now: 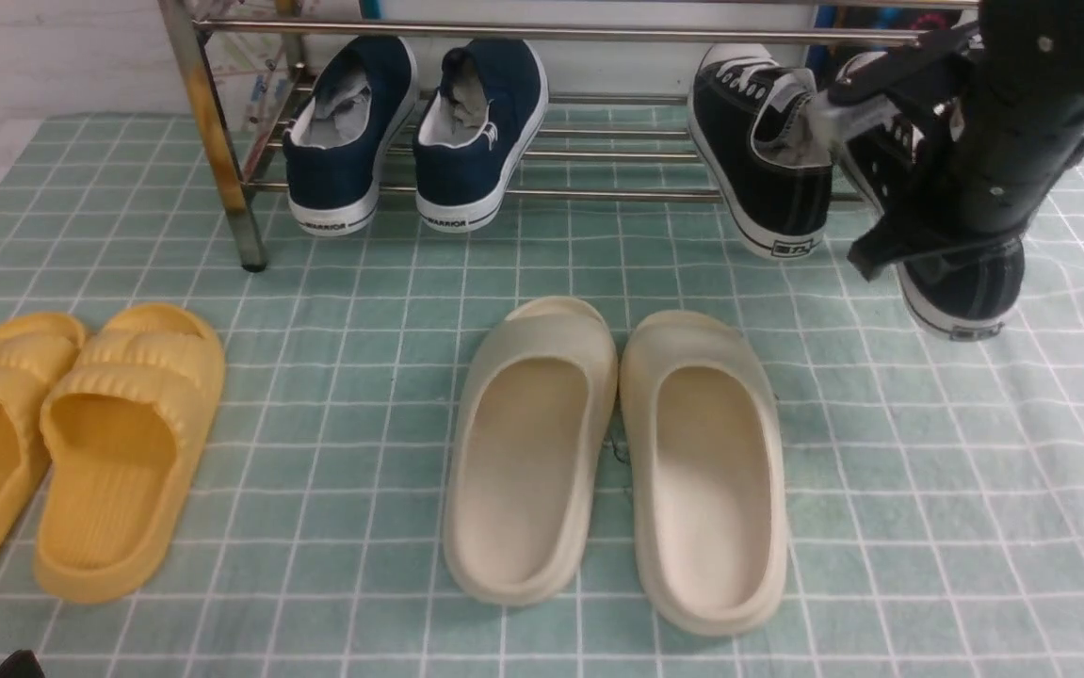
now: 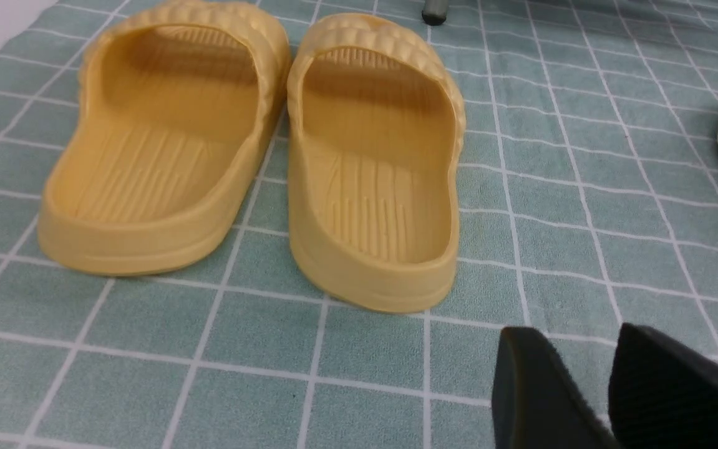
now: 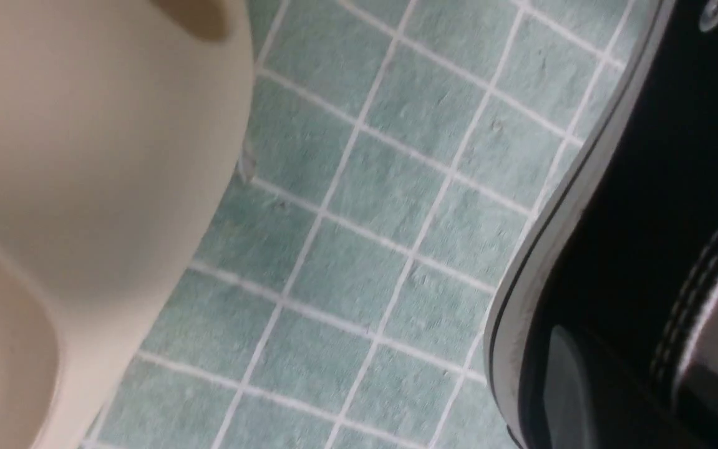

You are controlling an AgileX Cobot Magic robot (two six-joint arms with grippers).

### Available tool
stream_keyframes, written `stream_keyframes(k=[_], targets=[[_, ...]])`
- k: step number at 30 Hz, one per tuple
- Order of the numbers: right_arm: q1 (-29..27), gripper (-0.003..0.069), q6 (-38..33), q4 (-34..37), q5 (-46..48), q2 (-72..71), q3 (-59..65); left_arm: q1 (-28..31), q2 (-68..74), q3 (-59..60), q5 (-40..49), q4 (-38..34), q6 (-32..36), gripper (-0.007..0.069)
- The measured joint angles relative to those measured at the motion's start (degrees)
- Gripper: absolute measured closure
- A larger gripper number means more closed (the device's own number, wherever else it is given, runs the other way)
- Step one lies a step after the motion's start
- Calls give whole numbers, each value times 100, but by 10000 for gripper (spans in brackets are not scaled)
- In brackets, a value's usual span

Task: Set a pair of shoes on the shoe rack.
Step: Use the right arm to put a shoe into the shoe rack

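Note:
One black sneaker (image 1: 768, 160) rests on the lower bars of the shoe rack (image 1: 542, 33), toe to the back, heel overhanging the front bar. To its right, my right gripper (image 1: 909, 179) is shut on the side wall of the second black sneaker (image 1: 961, 292), which is tilted with its heel low in front of the rack. In the right wrist view one finger (image 3: 561, 380) lies on this sneaker's (image 3: 645, 187) black canvas and the other sits inside on the grey lining. My left gripper (image 2: 574, 333) hovers open and empty over the cloth near the yellow slides.
Navy sneakers (image 1: 414, 132) occupy the rack's left half. Cream slides (image 1: 617, 452) lie on the green checked cloth (image 1: 928, 471) in the middle. Yellow slides (image 1: 80, 443) lie at the front left. The rack's rust-stained leg (image 1: 212, 141) stands at the left.

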Motion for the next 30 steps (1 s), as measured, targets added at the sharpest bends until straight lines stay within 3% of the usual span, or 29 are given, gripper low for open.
stream_keyframes(k=[9, 30], targets=[[-115, 637, -222, -68, 411, 817, -1197, 0, 0, 0, 0, 0, 0, 407], [-405, 637, -548, 177, -956, 1641, -1840, 0, 0, 0, 0, -4, 0, 407]])
